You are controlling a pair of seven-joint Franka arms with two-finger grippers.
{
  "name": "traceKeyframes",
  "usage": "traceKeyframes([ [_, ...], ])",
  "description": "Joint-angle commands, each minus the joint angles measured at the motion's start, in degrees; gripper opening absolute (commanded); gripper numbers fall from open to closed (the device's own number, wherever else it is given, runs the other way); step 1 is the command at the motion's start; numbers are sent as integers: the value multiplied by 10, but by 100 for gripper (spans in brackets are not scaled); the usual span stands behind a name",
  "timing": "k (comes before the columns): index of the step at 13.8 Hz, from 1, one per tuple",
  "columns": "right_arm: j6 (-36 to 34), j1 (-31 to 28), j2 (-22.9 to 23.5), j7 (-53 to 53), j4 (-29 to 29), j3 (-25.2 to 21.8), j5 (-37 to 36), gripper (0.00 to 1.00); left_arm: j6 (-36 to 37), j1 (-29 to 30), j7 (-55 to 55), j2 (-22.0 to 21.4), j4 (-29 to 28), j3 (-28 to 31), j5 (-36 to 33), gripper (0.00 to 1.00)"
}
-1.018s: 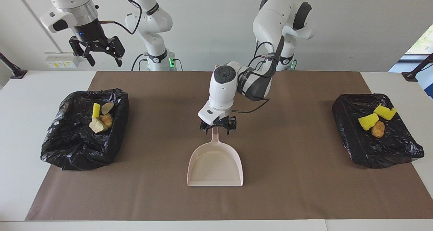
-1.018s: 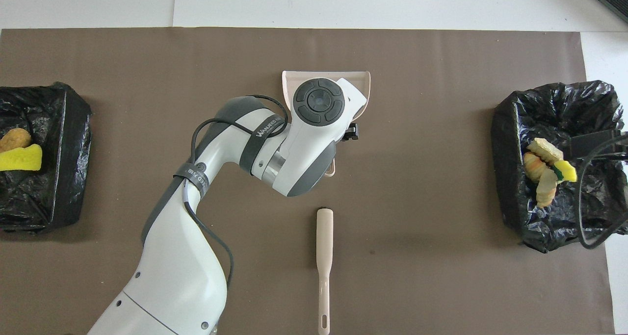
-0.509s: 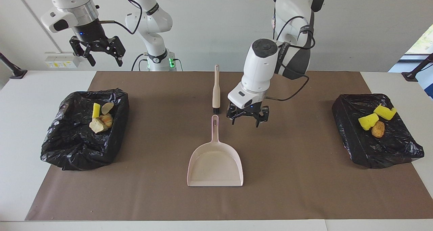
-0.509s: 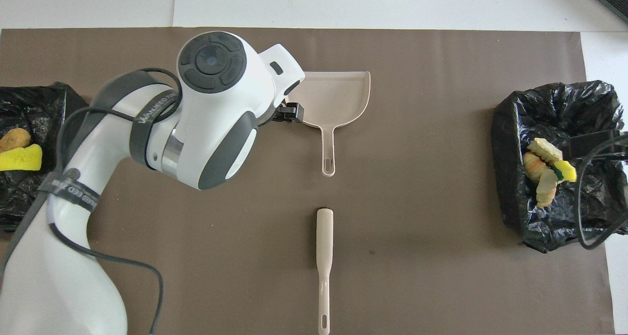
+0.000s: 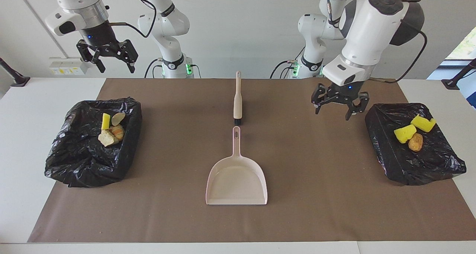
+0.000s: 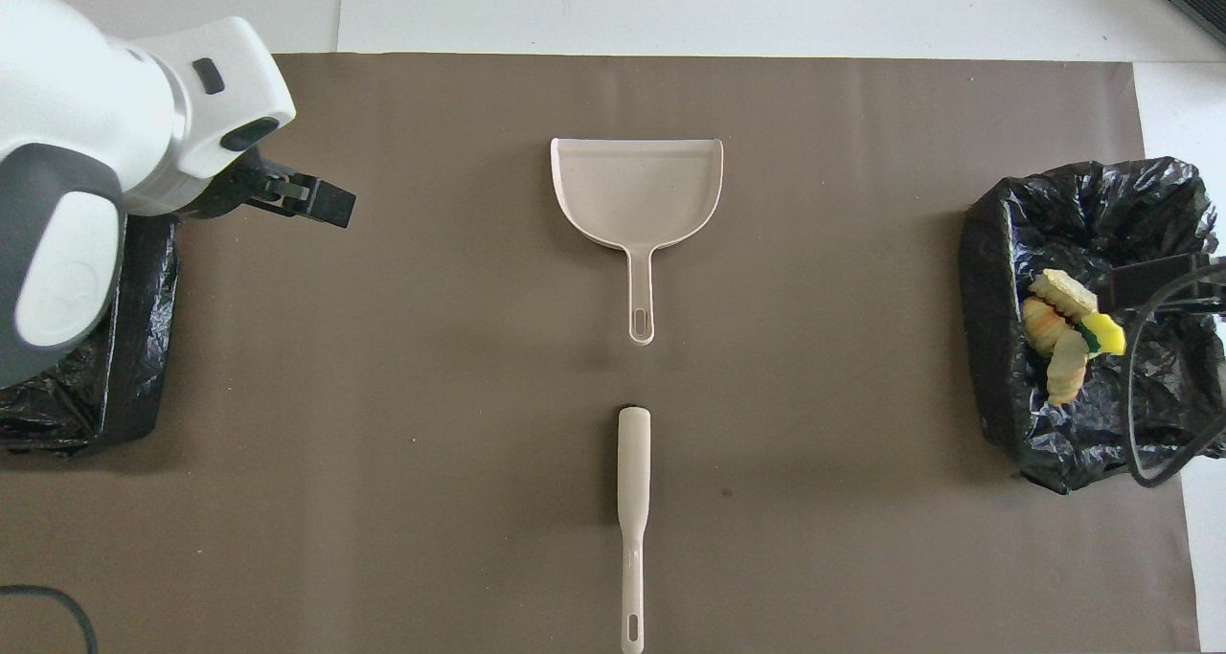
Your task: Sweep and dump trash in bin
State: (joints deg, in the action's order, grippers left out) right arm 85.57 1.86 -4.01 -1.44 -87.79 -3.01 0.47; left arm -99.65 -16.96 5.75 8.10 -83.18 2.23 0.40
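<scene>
On the brown mat I find no loose trash: scraps lie in one black bin, more in the other. Dustpan and brush lie released. Left gripper and right gripper hang wide, empty. I judge the work essentially finished.

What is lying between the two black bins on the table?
In both views, the pink dustpan and beige brush lie between the bins.

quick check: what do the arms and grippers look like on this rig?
Both arms are glossy white with dark grey joint covers and black cables looped along the links. A round grey cap tops the wrist. The left gripper and right gripper are black, two-fingered, each with a small blue light above.
</scene>
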Motion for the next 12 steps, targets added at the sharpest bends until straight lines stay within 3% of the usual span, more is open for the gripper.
traceKeyframes([
  [1,0,-6,0,15,4,5,9,100,15,45,48,-45,-23,-7,-8,100],
  [5,0,-6,0,15,3,5,9,100,90,83,116,-58,4,-1,-20,100],
  [8,0,-5,-1,15,2,5,9,100,118,97,116,-90,-3,-5,-14,100],
  [12,0,-5,-1,15,2,5,9,100,159,97,116,-99,-8,1,-15,100],
])
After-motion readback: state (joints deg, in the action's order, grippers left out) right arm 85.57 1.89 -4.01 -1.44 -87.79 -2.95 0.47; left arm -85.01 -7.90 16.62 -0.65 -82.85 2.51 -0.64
